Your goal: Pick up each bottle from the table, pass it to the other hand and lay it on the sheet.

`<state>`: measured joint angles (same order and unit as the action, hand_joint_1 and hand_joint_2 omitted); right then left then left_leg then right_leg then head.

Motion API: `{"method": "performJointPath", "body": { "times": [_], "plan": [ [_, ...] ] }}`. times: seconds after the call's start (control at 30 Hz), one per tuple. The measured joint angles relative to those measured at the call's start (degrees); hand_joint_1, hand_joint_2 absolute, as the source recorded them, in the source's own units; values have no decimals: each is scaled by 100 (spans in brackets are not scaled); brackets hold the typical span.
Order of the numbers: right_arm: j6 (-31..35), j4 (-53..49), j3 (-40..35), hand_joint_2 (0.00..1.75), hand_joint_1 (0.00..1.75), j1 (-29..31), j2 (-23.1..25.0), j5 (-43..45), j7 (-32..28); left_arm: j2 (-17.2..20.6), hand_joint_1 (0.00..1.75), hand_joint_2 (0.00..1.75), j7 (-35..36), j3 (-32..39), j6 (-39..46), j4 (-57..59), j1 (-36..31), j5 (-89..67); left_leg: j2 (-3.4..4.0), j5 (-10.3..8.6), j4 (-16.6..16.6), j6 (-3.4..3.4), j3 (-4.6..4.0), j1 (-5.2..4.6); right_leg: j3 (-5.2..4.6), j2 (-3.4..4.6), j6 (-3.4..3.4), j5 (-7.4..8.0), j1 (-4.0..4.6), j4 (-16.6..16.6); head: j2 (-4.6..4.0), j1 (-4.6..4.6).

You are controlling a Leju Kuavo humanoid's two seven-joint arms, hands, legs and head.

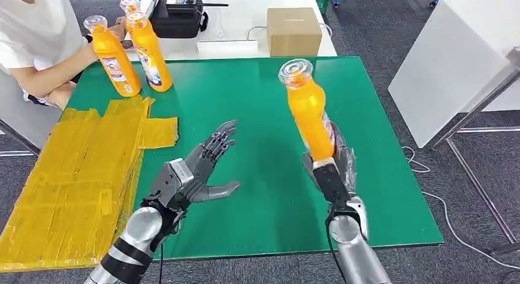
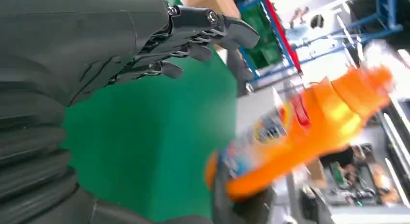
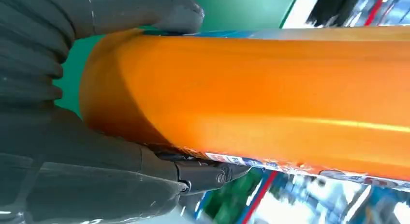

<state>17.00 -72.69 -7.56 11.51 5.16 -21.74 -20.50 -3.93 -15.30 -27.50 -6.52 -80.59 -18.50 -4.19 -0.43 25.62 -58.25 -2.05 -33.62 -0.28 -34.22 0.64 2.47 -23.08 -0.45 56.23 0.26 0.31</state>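
I'm holding the bottle (image 1: 309,115) up off the worktop (image 1: 263,100) in my right hand (image 1: 328,167), cap end up and leaning a bit toward the sheet (image 1: 73,173). My fingers (image 3: 145,11) are wrapping the base end, thumb on one side and the darker ones pressing the opposite face; the right wrist view is showing the orange wall tight against the palm.

Left hand (image 1: 199,167) is hovering between the sheet and the bottle, palm facing the bottle, fingers (image 2: 203,37) spread and holding nothing. It's well apart from the bottle, no contact.

Handling guess: stiff plastic body, glossy, so probably slippery. Can't tell how full it is, but if full it's going to be top-heavy with my grip this low, and it may swing at the handover. The label band at mid-body looks like the better place for the left hand to take hold: flat sides, above my right fingers, leaving room to let go. The neck under the cap looks too narrow and slick for a firm hold.

Three more bottles (image 1: 132,54) are standing at the far corner of the worktop, just beyond the sheet, next to a person's arm (image 1: 49,75). The sheet is lying crinkled with no bottle on it.
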Motion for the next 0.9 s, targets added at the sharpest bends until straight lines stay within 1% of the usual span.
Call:
{"method": "performJointPath", "body": {
  "times": [0.13,0.33,0.53,0.67,0.9],
  "plan": [
    [-656,192,-276,175,175,211,131,465,-199,-26,0,175,-20,-72,-201,46,-130,499,-1,0,0,0,0,0,1,0,0,0,0,1,0,0],
    [-1276,783,-857,175,175,495,352,697,-221,-46,0,175,-22,-138,-275,98,-314,837,-1,0,0,0,-1,1,-1,0,0,0,0,2,0,0],
    [-1339,1394,-1293,175,175,742,535,671,-247,-44,0,175,-22,-144,-269,184,-387,924,0,-1,0,0,-1,1,-2,0,0,0,0,2,0,0],
    [-1337,1631,-1464,175,175,819,592,572,-247,-39,0,175,-20,-131,-258,236,-389,961,-3,-1,0,0,-3,1,-2,-1,0,0,0,2,0,2],
    [-1309,1849,-2057,175,175,782,686,142,-240,-37,0,175,-2,-103,-227,339,-492,994,-4,-1,0,0,-5,1,-7,-1,-1,0,0,2,0,-7]
  ]
}}
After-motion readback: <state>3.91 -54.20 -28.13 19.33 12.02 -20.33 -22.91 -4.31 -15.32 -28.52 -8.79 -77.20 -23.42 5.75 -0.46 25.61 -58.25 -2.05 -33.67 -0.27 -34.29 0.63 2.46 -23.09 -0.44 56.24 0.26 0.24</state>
